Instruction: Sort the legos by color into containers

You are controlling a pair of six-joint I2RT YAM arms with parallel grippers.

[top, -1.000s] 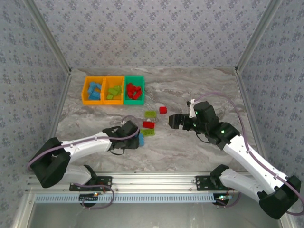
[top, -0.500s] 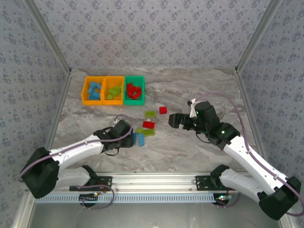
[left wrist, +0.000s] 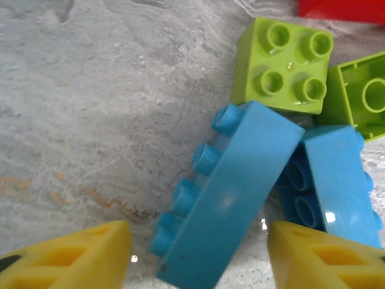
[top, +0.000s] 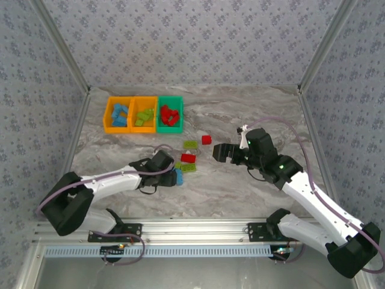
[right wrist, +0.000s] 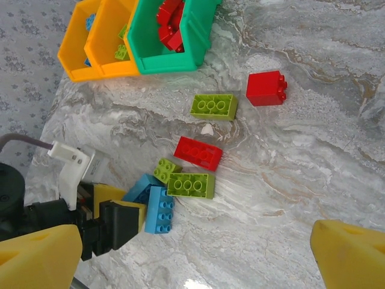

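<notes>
On the top external view I saw the containers [top: 133,114] joined in a row at the far left of the tabletop [top: 252,195], with blue legos [top: 119,114] in the left orange bin [top: 117,129], lime ones in the middle orange bin [top: 143,129] and red ones in the green bin [top: 169,129]; a loose cluster [top: 188,158] of legos lay mid-tabletop, well apart from the containers; the left gripper [top: 173,174] was down at the cluster's near-left edge, and the right gripper [top: 220,153] hung just right of it, jaws spread wide and holding nothing; on the left wrist view the yellow fingertips [left wrist: 72,259] stood apart, one on either side of a blue brick [left wrist: 234,192] that lay on its long side, studs facing left; I could see a sliver of tabletop between the brick and each fingertip, so the left gripper was open and gripped nothing; a second blue brick [left wrist: 334,174] touched the first on its right, hollow underside showing, and a square lime brick [left wrist: 283,65] sat studs-up just beyond them; on the right wrist view the right gripper's fingertips [right wrist: 352,256] sat at the bottom corners with bare tabletop between them; ahead lay a small red brick [right wrist: 266,88], a lime brick [right wrist: 213,106], a long red brick [right wrist: 198,152] and a long lime brick [right wrist: 190,185], the two blue ones just beside that last one.
</notes>
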